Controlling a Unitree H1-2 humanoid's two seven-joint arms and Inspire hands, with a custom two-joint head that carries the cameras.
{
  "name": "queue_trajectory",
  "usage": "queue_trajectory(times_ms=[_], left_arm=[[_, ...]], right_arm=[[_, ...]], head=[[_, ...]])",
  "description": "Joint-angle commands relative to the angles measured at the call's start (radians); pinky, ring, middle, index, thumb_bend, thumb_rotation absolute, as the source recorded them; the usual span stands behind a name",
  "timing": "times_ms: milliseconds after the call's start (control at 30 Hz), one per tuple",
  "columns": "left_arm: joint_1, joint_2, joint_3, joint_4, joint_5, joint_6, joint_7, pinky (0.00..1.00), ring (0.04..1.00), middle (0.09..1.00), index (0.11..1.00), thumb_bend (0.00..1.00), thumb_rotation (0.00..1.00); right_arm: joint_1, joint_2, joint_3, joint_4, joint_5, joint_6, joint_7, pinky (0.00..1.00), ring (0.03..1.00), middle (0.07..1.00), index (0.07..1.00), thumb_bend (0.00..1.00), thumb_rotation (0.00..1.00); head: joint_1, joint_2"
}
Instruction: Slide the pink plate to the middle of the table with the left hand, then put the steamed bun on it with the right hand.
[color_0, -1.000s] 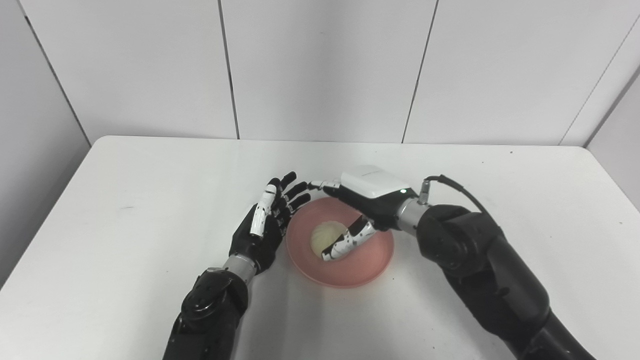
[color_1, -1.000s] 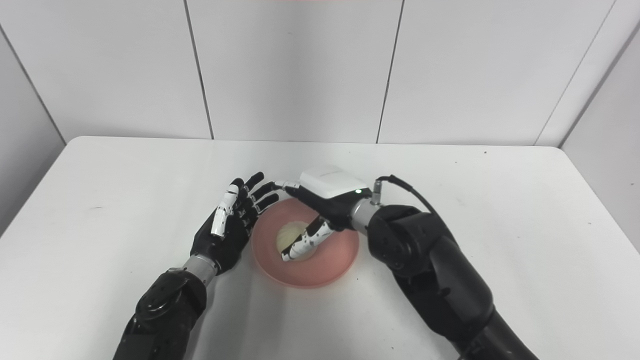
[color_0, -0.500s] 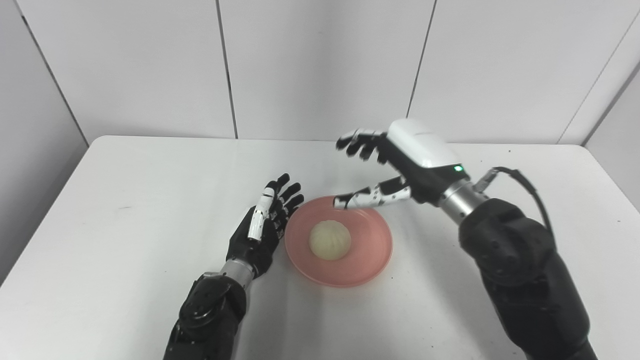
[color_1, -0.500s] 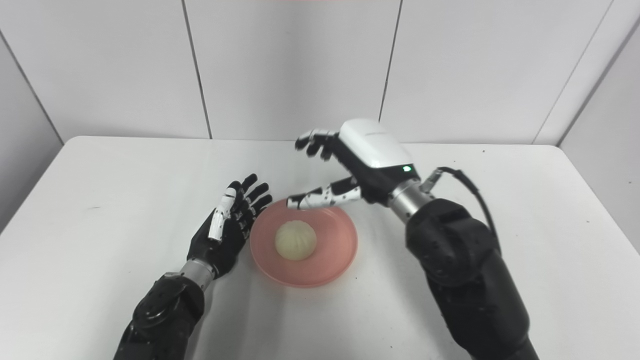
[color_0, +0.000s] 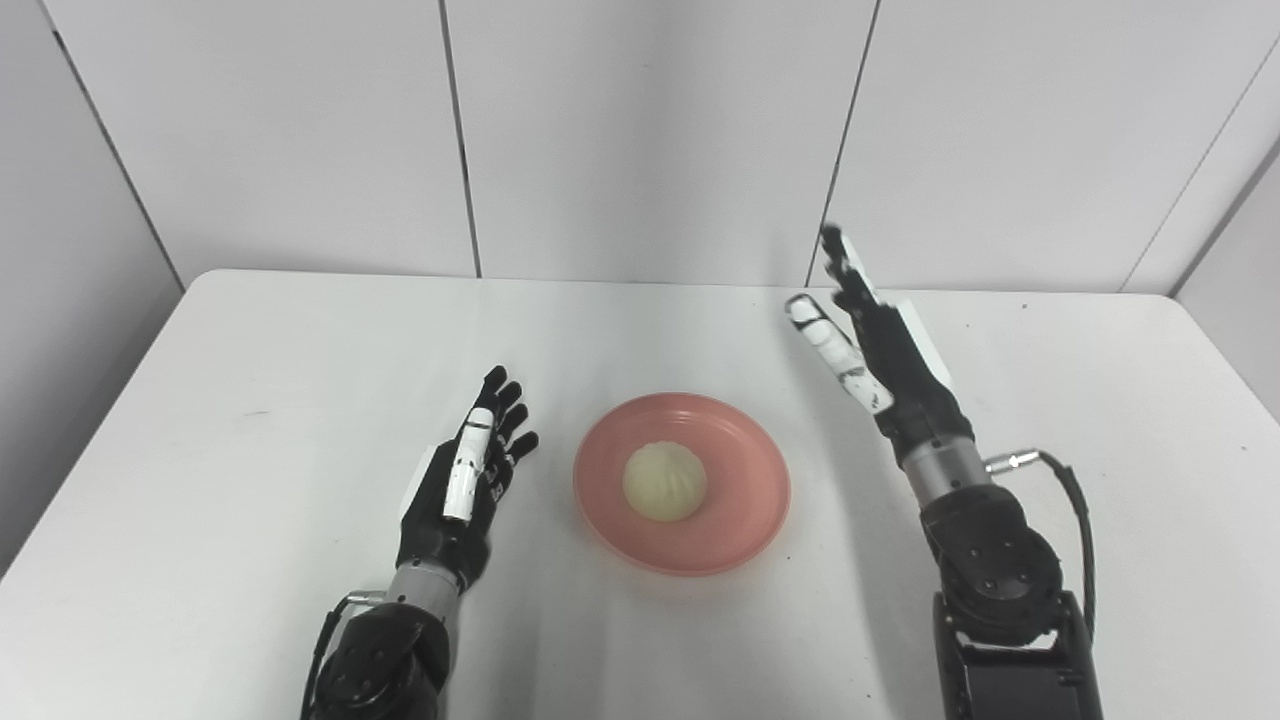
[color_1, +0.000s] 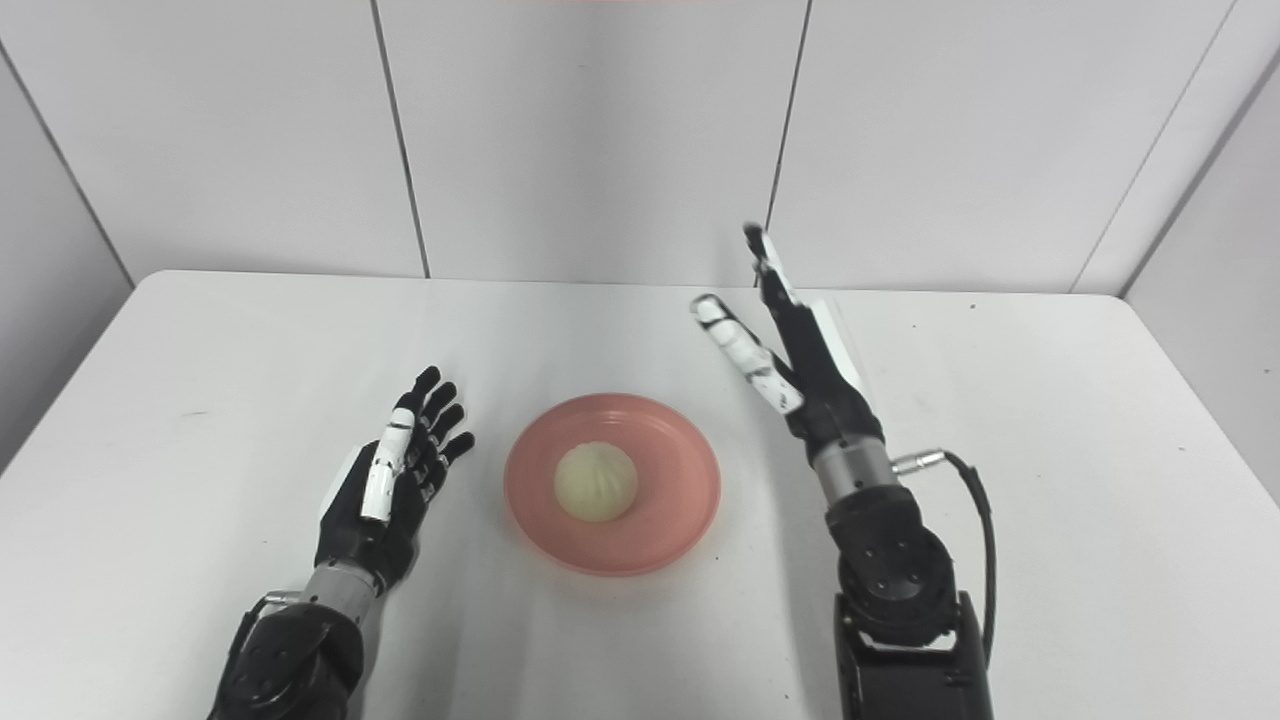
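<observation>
Beside the pink plate (color_0: 740, 520), right hand (color_0: 880, 345): spread open, raised, held nothing.
Left hand (color_0: 465, 480): open too, empty, just left of the plate.
Steamed bun (color_0: 663, 481): sat on the plate, mid-table (color_0: 250, 380).
Risk: honestly just an arm clipping the rim while pulling back and knocking the bun off.

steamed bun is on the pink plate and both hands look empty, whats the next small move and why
Probably just lower the right hand to rest beside the pink plate. The steamed bun sits in the plate's middle, the plate lies mid-table, and both hands are open and clear of it. The left hand is already low by the table, while the right is raised, so nothing seems left but parking.
</observation>
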Motion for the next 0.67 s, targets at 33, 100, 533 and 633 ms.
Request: queue_trajectory(times_ms=[33, 100, 533, 633], left_arm=[[0.008, 0.004, 0.002, 0.023, 0.012, -0.015, 0.009, 1.0, 0.996, 1.0, 1.0, 0.38, 1.0], [0.009, 0.005, 0.002, 0.027, 0.014, -0.019, 0.009, 1.0, 0.996, 1.0, 1.0, 0.38, 1.0], [-0.007, 0.013, 0.01, 0.103, 0.011, -0.066, 0.009, 1.0, 0.992, 1.0, 1.0, 0.37, 1.0], [-0.013, 0.016, 0.011, 0.117, 0.013, -0.07, 0.008, 1.0, 0.992, 1.0, 1.0, 0.36, 1.0]], right_arm=[[0.0, 0.02, 0.009, 0.01, 0.061, -0.101, -0.049, 1.0, 1.0, 1.0, 1.0, 0.75, 1.0], [0.012, 0.024, 0.019, 0.017, 0.079, -0.116, -0.063, 1.0, 1.0, 1.0, 1.0, 0.65, 1.0], [0.06, 0.009, 0.056, 0.157, 0.175, -0.216, -0.097, 1.0, 1.0, 1.0, 1.0, 0.31, 1.0], [0.06, 0.009, 0.053, 0.181, 0.204, -0.232, -0.101, 1.0, 1.0, 1.0, 1.0, 0.3, 1.0]], head=[[0.0, -0.003], [0.003, -0.003], [0.015, -0.02], [0.018, -0.019]])
